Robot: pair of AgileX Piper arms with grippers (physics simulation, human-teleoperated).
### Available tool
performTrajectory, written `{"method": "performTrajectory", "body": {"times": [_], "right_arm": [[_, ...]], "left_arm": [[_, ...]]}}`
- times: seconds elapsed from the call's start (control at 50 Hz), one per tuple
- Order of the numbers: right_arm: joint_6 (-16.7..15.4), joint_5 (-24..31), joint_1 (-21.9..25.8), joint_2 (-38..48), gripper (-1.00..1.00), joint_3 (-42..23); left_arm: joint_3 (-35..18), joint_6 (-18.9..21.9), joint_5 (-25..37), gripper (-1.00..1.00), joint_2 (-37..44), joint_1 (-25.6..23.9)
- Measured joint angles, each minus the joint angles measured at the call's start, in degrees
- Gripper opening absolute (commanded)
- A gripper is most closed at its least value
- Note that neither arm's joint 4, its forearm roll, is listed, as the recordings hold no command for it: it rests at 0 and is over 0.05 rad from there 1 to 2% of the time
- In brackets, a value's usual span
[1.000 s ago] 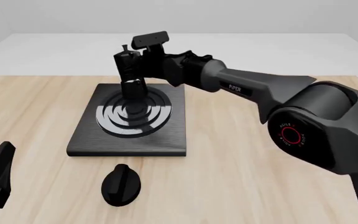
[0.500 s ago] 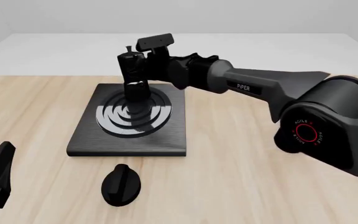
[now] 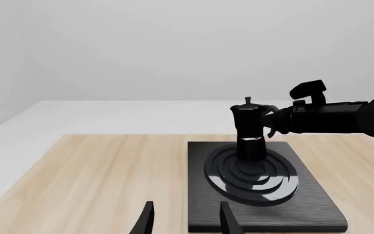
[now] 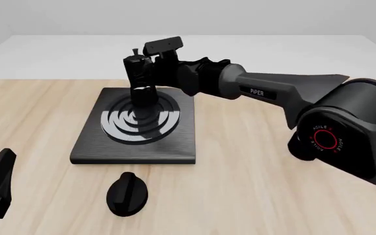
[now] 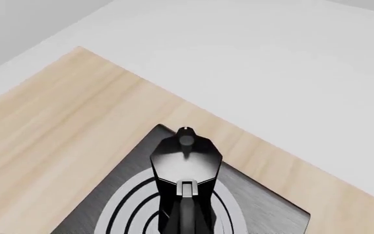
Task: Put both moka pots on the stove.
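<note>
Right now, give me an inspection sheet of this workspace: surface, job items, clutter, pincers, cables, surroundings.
Surface: light wooden table.
Job's things: one moka pot upright on the burner rings of the stove; a second pot is on the table at the right, partly hidden by the right arm.
Clutter: black oval knob on the table, in front of the stove and apart from it.
Grippers: right pincer at the pot's handle side, whether it grips cannot be told; left pincer open, holding nothing, low near the front left of the table.
Cables: nothing seen.
Surroundings: plain white floor and pale wall beyond the table.
</note>
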Motion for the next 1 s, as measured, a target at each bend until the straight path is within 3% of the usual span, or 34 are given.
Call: {"method": "performTrajectory", "body": {"times": [0.52, 0.54, 1.0], "right_arm": [[-0.4, -0.2, 0.0, 0.0, -1.0, 0.2], [-0.4, -0.1, -0.1, 0.0, 1.0, 0.2], [0.0, -0.3, -0.6, -1.9, 1.0, 6.1]], "left_arm": [[0.0, 0.0, 0.0, 1.0, 0.0, 0.0], [0.0, 0.0, 0.0, 1.0, 0.0, 0.0], [0.0, 0.0, 0.0, 1.0, 0.0, 0.0]]}}
